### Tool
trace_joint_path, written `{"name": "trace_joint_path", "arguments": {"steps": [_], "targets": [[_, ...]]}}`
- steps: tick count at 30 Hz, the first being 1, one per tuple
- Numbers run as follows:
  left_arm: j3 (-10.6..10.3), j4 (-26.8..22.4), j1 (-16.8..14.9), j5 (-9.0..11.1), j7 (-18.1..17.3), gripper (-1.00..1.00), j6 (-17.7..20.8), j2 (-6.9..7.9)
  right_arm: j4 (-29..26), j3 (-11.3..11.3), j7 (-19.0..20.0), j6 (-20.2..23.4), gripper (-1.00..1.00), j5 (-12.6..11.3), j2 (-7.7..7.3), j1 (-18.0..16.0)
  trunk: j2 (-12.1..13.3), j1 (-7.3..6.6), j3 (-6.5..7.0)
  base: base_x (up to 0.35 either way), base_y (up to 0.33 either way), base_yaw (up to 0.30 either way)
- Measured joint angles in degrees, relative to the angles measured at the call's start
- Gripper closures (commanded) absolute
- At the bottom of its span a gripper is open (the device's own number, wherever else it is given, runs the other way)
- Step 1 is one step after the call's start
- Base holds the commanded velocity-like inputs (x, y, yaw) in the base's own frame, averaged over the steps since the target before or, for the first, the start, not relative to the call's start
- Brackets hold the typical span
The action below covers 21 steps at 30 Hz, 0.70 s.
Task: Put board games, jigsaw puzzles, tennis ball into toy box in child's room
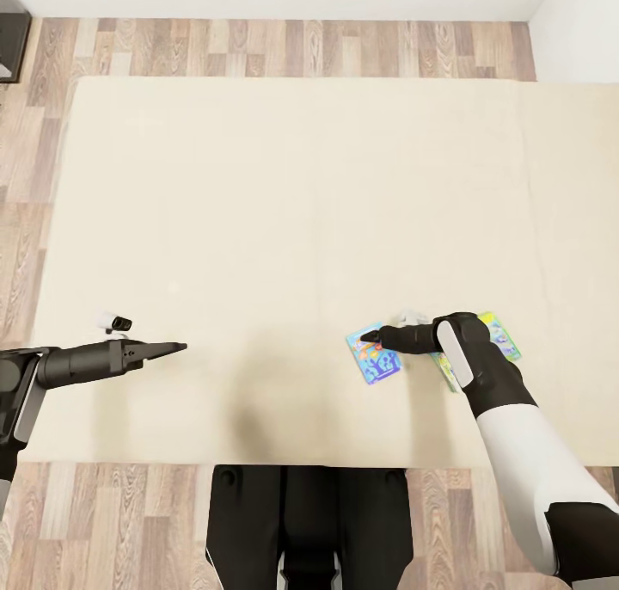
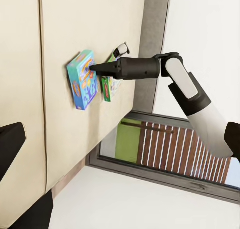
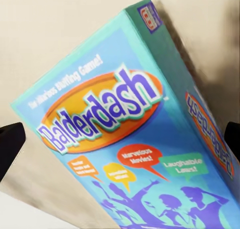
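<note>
From the head view, I am reaching the right gripper (image 1: 371, 338) over the blue Balderdash board game (image 1: 376, 355), which is lying flat on the bed (image 1: 258, 212) near its near right edge; the second board game (image 1: 503, 342), white and green, is lying just beside it to the right, partly under my forearm. I judge I am lining up for a pick-up before carrying it to the toy box. The left gripper (image 1: 176, 347) is hovering over bare mattress, well apart to the left, jaws spread wide open and holding nothing.

In the left wrist view, the right gripper (image 2: 95, 68) is pointing at the Balderdash box (image 2: 82, 79), tip touching or nearly so; I cannot tell there whether its jaws are parted.

In the right wrist view, the box (image 3: 130, 139) is sitting between two dark fingertips (image 3: 10, 146) spread wide, so these jaws are released, not yet grasping.

Beige mattress is lying over a wood-plank floor (image 1: 258, 46), white walls beyond.
</note>
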Motion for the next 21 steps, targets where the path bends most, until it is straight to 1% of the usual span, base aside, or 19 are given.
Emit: {"name": "trace_joint_path", "arguments": {"steps": [9,21], "targets": [[0.0,0.0,0.0,0.0,0.0,-1.0,0.0,0.0,0.0,0.0,0.0,0.0,-1.0,0.0,0.06,0.0,0.0,0.0,0.0,0.0,0.061,0.0],[0.1,0.0,0.0,0.0,0.0,-1.0,0.0,0.0,0.0,0.0,0.0,0.0,-1.0,0.0,0.1,0.0,0.0,0.0,0.0,0.0,0.183,0.0]]}}
